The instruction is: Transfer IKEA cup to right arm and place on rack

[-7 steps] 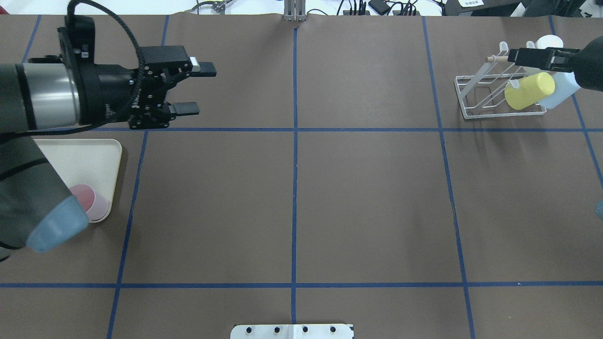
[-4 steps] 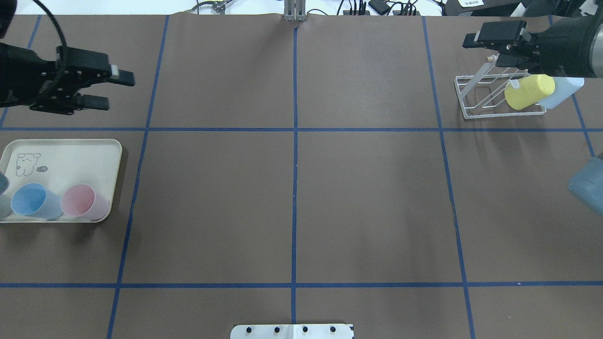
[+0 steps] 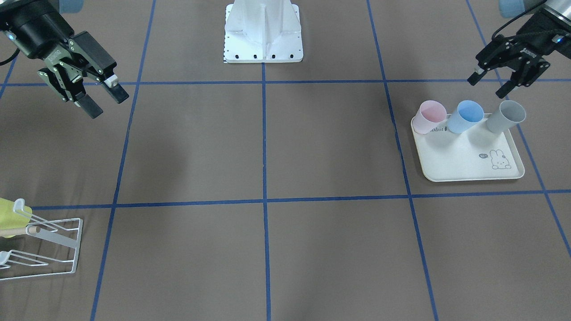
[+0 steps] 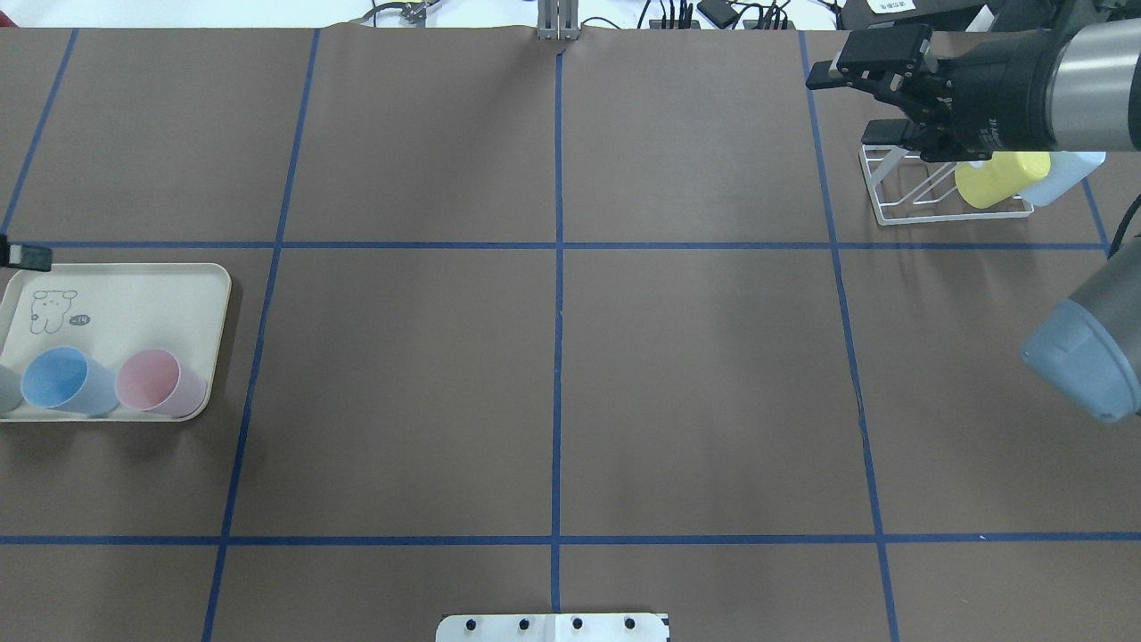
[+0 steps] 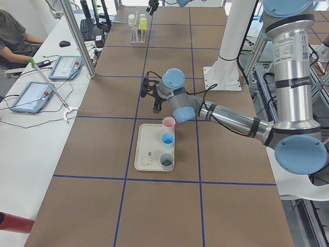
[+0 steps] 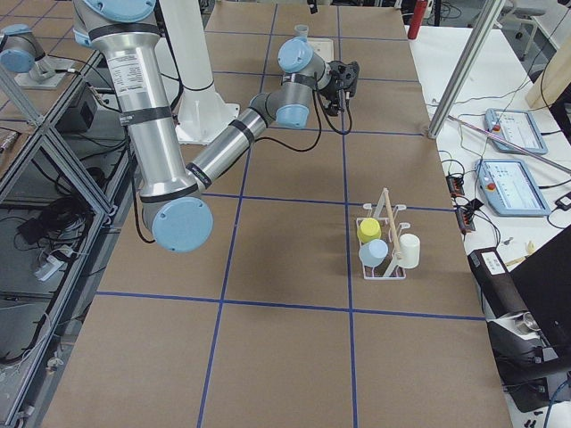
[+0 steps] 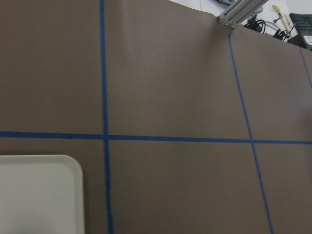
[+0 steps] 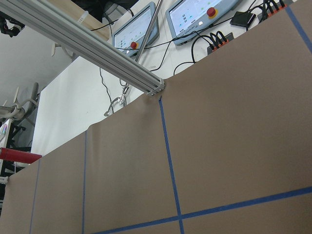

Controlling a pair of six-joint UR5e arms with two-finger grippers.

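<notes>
You have the whole middle of the table (image 4: pixel 553 374) bare from near edge to far. At the far right stands the rack (image 4: pixel 927 217), only some of its prongs filled by a yellow cup (image 4: pixel 998 174), a pale blue cup (image 6: pixel 373 253) and a white cup (image 6: pixel 409 248). The right gripper (image 4: pixel 842 107) hangs raised, apart from it. At the left edge, the tray (image 4: pixel 134 294) has a pink cup (image 3: pixel 429 117), a blue cup (image 3: pixel 466 117) and a grey cup (image 3: pixel 505 117) along its near side. The left gripper (image 3: pixel 485 88) hangs close by.
</notes>
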